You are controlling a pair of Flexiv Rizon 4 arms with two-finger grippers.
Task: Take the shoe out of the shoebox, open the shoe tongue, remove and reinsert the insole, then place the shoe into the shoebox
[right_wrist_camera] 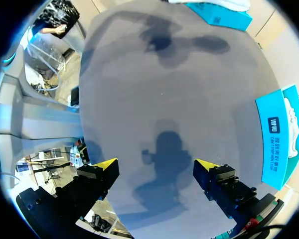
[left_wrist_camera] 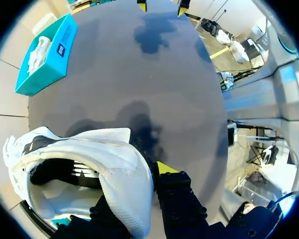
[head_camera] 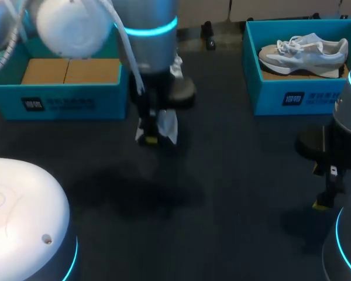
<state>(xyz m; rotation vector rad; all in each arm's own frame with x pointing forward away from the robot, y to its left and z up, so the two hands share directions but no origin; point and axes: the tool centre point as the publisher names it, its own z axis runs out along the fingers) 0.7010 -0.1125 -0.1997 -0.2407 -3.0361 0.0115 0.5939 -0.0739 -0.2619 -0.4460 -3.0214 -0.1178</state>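
My left gripper (head_camera: pixel 151 138) hangs over the middle of the table, shut on the rim of a white shoe (head_camera: pixel 167 125). In the left wrist view the shoe (left_wrist_camera: pixel 89 169) dangles from the gripper (left_wrist_camera: pixel 142 174) above the dark tabletop, its opening showing; one fingertip (left_wrist_camera: pixel 164 167) shows, the other is hidden behind the shoe. The left shoebox (head_camera: pixel 70 88), teal with a cardboard liner, holds no shoe. My right gripper (head_camera: pixel 324 199) stands open near the table's right edge with nothing between its fingers (right_wrist_camera: pixel 107 165).
A second teal shoebox (head_camera: pixel 292 96) at the back right holds a grey-white sneaker (head_camera: pixel 304 51); it also shows beside my right gripper (right_wrist_camera: pixel 278 134). The dark tabletop (head_camera: pixel 222 193) lies bare between the two grippers.
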